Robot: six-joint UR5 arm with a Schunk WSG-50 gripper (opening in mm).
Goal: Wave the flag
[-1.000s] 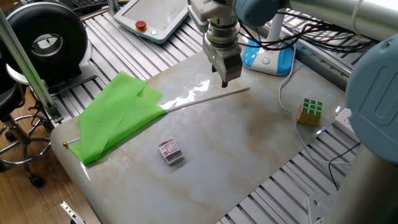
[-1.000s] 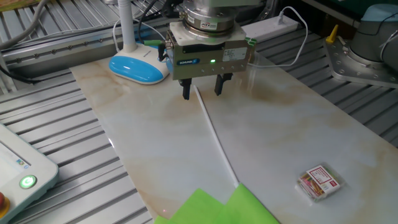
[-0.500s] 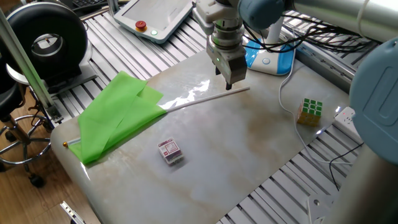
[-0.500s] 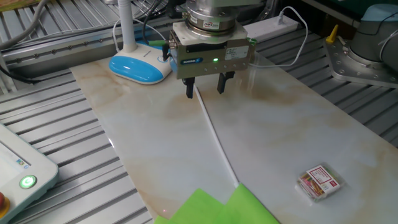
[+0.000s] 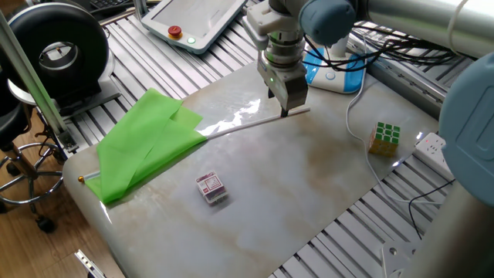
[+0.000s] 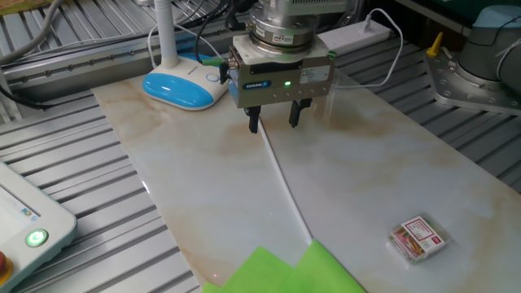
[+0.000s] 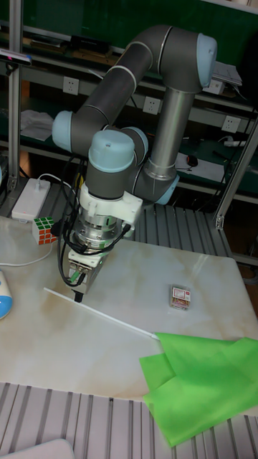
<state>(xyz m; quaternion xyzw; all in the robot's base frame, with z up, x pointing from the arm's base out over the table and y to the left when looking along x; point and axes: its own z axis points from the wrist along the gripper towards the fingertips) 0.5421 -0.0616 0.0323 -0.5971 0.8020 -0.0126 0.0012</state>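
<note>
- My gripper (image 6: 275, 120) hangs low over the bare end of the flag (image 5: 147, 144), its two dark fingers (image 6: 254, 122) spread apart, holding nothing; the slim white pole (image 6: 284, 185) runs between them in the other fixed view.
- From the tall fixed view, my fingertips sit right at the pole, near its free end; I cannot tell whether they touch it or the tabletop (image 5: 309, 177).
- The flag lies flat on the pale marble-patterned tabletop: its lime-green cloth (image 7: 204, 384) is spread in loose folds at one corner of the slab, partly hanging over the edge, and the pole (image 5: 255, 123) stretches out of it toward my gripper (image 5: 289, 108).
- A small gold-orange tip (image 5: 80, 179) pokes out of the cloth at the far end, just inside the tabletop's rim.
- A small red-and-white box (image 5: 211, 187) rests on the tabletop near the cloth, apart from the pole.
- A colour puzzle cube (image 5: 384, 137) stands by the opposite edge, well apart from the flag.
- A blue-and-white lamp base (image 6: 183, 88) sits just behind my gripper, with a white cable (image 5: 356, 123) trailing across the slab's edge.
</note>
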